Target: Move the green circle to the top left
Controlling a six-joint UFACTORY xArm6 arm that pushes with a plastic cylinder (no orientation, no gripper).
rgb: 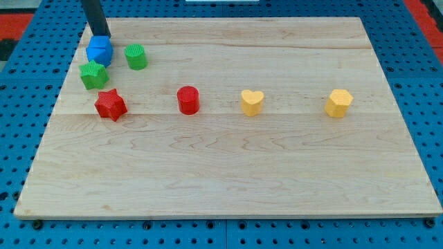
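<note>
Board: pale wooden board lying on a blue pegboard surface; eight small blocks on it, five clustered near the view's top left, three spread along a row toward the view's right.
Rod: straight dark rod enters from the view's top edge at the left and slants down to the board.
My tip: resting at the top edge of the blue cube, touching it or just short of it; cannot tell which.
Gripper state: the arm carries only the rod, so there are no jaws to stand apart or together.
Green circle: upright cylinder near the view's top left, just to the right of the blue cube, a narrow gap between them; it lies to the lower right of the tip and apart from it.
Blue cube: directly below the tip, its lower edge touching or nearly touching a second blue block.
Green block: shape looks star-like or angular; sits below the blue cube and left of the green circle.
Red star: just below the green block, separate.
Red cylinder: right of the red star, well apart.
Yellow heart: mid-board, same row.
Yellow block: farthest to the view's right; looks faceted, exact shape unclear.
</note>
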